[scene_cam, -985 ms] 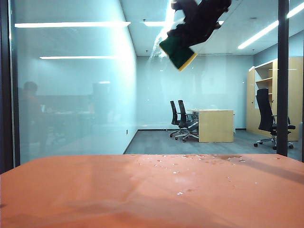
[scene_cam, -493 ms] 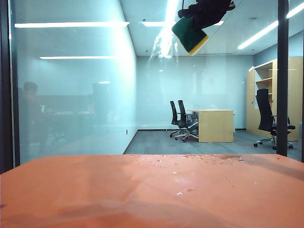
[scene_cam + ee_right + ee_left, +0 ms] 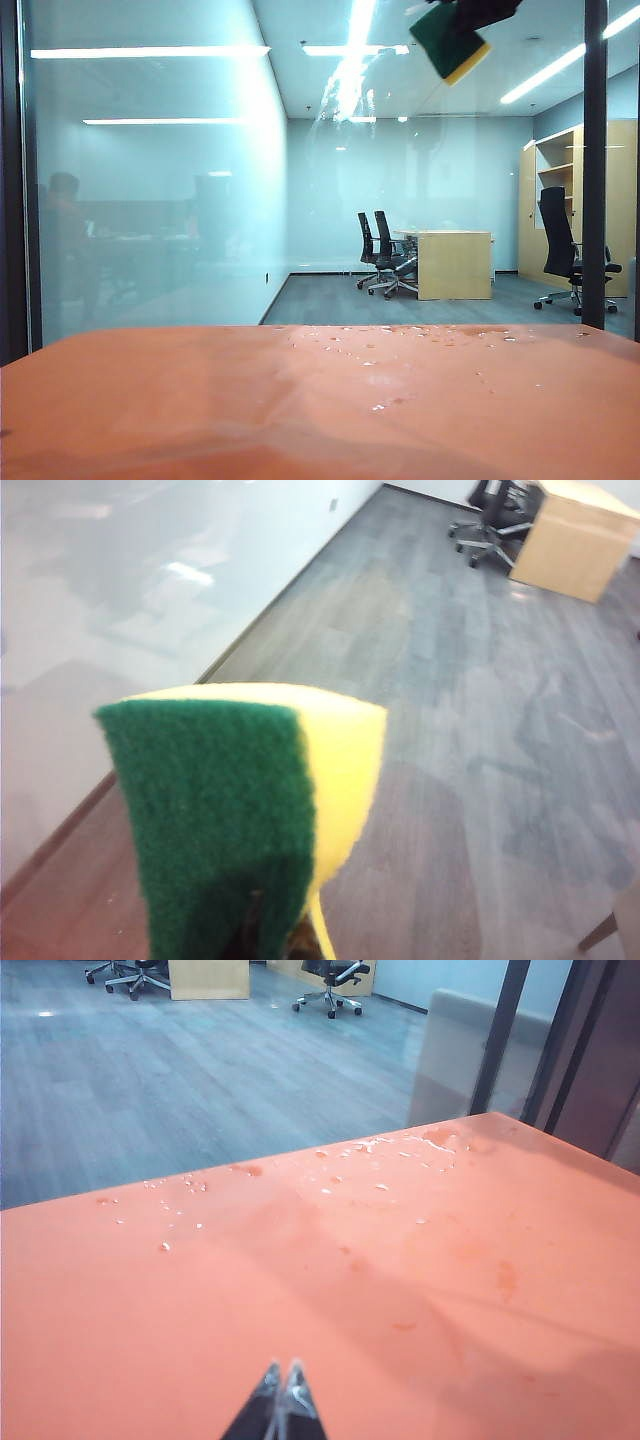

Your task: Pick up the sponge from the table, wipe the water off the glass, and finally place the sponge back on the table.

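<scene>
Sponge held high at the glass, wiping not finished

The right claw (image 3: 470,12), mostly cut off by the frame edge, pinches the sponge (image 3: 448,42) at the glass (image 3: 150,180); water (image 3: 335,100) streaks lie beside and below it, toward the other arm. The sponge's long axis slants. Whether it touches the pane is unclear. The left claw (image 3: 281,1385), tips pressed together, hovers low over the orange desk (image 3: 200,420), much farther from the streaks.

Probably an office: desk (image 3: 453,263), swivel chairs (image 3: 383,252) behind glass (image 3: 200,200).
</scene>
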